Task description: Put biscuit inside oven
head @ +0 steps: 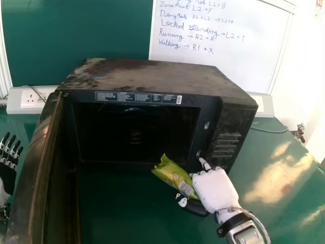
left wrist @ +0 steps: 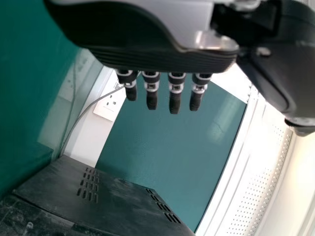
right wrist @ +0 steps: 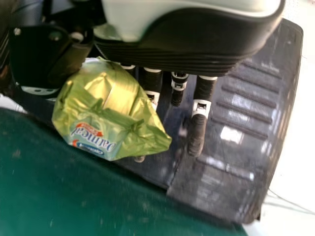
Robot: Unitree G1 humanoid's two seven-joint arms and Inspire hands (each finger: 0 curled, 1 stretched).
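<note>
Left hand [head: 7, 175]: open, fingers straight, up at the far left of my head view, outside the oven door. My left wrist view has the same straight fingers, plus the oven's vented casing and a cable at the wall socket. Next, white socket box [head: 31, 96] behind the door side. Oven door [head: 30, 188] swung wide open, towards me. Green board [head: 76, 40] at the back.

Oven [head: 152, 76] sits mid-table, cavity [head: 134, 134] facing me, dark inside. Biscuit packet [head: 175, 176], green-yellow and crinkled, is outside, in front of the opening's lower right corner. Right hand [head: 216, 189] has it pinched, thumb against fingers, back of the hand up; one finger points out straight at the oven front near the door latch slots. Can't tell if that fingertip touches. Right wrist view agrees: packet between thumb and fingers, print showing.

Whiteboard [head: 223, 40] with handwriting behind the oven, control panel [head: 226, 145] at the oven's right. Then green table [head: 274, 178], grey cable [head: 269, 131] running across its back.
</note>
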